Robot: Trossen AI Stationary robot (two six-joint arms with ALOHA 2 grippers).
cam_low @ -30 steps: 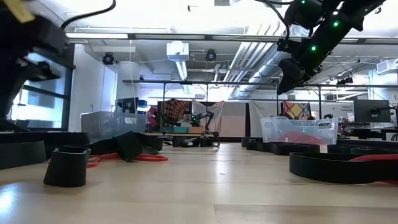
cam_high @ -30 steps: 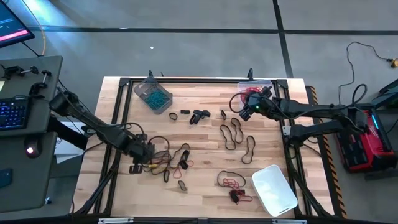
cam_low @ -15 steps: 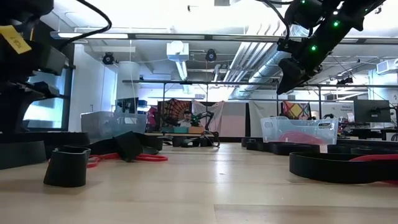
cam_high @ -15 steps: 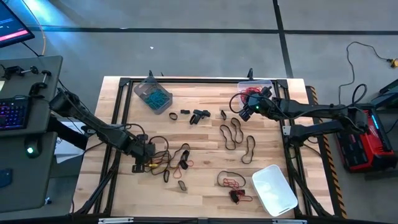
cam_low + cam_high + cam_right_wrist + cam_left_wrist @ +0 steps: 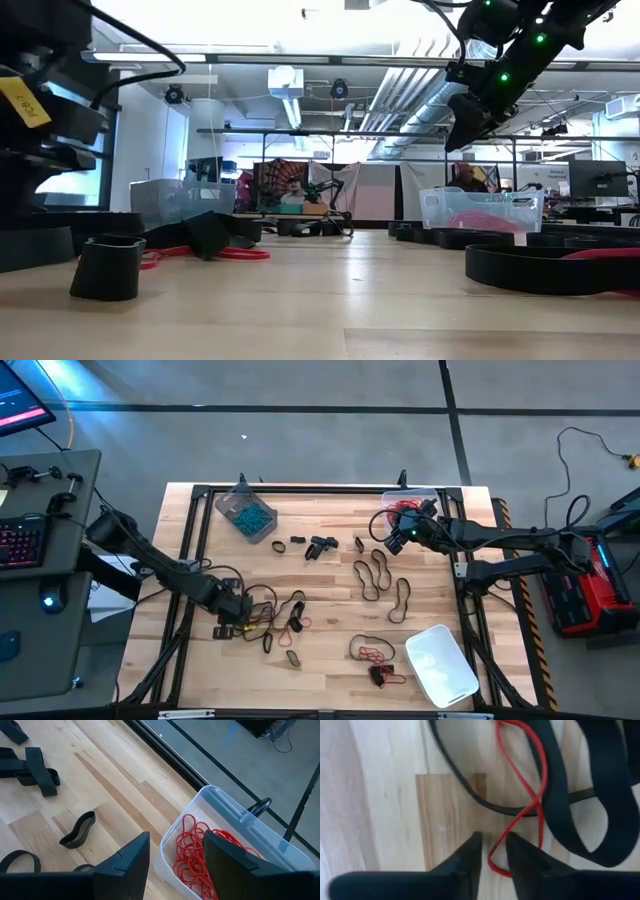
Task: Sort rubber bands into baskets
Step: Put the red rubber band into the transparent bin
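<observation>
From above, the left gripper (image 5: 232, 622) sits low over a tangle of black and red rubber bands (image 5: 275, 615) near the table's (image 5: 330, 585) left front, but only its wrist camera shows the detail: the fingertips (image 5: 472, 851) stand slightly apart, pressed to the wood with a red band (image 5: 520, 805) looping between them and nothing clamped. The right gripper (image 5: 395, 538) hovers at the far right by the clear basket (image 5: 425, 498); the overhead picture shows red inside it, while the wrist view reveals a heap of thin red bands (image 5: 200, 857) and the fingers (image 5: 125, 865) partly open. The grey basket with teal bands (image 5: 245, 513) stands far left, the whitish basket (image 5: 440, 663) near front right, and loose black bands (image 5: 375, 575) lie mid-table
</observation>
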